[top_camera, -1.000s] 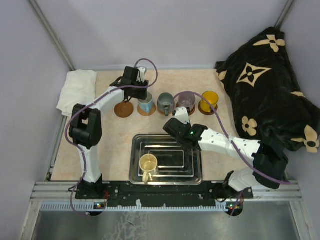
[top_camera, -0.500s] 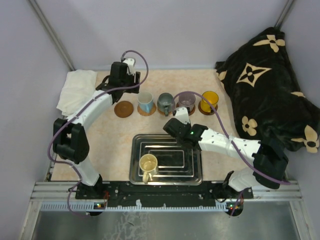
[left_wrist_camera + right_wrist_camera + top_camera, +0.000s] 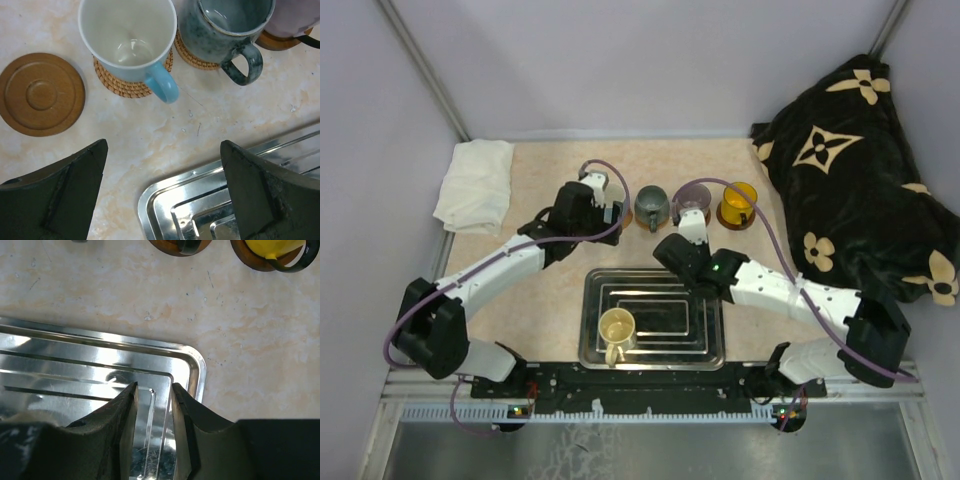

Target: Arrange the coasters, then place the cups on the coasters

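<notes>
Holds left gripper (image 3: 162,150) spread wide and empty near bare coaster (image 3: 41,94) and blue mug (image 3: 131,37), seated on woven coaster (image 3: 124,89). Hangs right gripper (image 3: 154,387) narrowly parted, empty, over tray (image 3: 195,365) corner. Shows cream mug (image 3: 616,328) inside tray.

You're working in a lab cell: plain walls (image 3: 650,70) are enclosing the table (image 3: 535,165), aluminium rail (image 3: 880,385) at 6 o'clock.

Soft, even overhead light fell on the bench (image 3: 535,162), shadows lay faint beneath things, the steel tray (image 3: 75,355) threw bright streaks of glare, and in the wrist views the near dark fingers (image 3: 55,195) were blurred while the surface beyond was sharp.
</notes>
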Action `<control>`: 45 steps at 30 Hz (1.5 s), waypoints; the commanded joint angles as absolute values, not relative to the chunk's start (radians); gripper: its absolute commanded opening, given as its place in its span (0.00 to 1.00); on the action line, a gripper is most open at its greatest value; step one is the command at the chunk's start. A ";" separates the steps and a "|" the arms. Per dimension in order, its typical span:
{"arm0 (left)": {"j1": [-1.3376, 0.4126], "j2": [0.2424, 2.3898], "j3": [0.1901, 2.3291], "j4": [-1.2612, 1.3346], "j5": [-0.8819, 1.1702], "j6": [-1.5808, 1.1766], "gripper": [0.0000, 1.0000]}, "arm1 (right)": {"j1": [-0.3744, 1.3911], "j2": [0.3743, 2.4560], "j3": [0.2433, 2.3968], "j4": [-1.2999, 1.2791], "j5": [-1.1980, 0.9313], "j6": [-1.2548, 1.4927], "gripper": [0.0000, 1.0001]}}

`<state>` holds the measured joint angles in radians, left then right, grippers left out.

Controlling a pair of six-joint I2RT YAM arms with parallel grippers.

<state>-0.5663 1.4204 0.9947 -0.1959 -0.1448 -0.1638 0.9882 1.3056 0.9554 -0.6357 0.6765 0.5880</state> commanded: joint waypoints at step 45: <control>-0.594 1.665 1.120 -0.150 -0.405 -0.301 1.00 | 0.997 1.227 0.928 -0.619 0.691 0.630 0.34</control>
<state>-0.5896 1.6608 1.0981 -0.1493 -0.3798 -0.2928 0.9882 1.2274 0.9234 -0.6392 0.6712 0.6140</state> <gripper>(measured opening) 0.998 0.338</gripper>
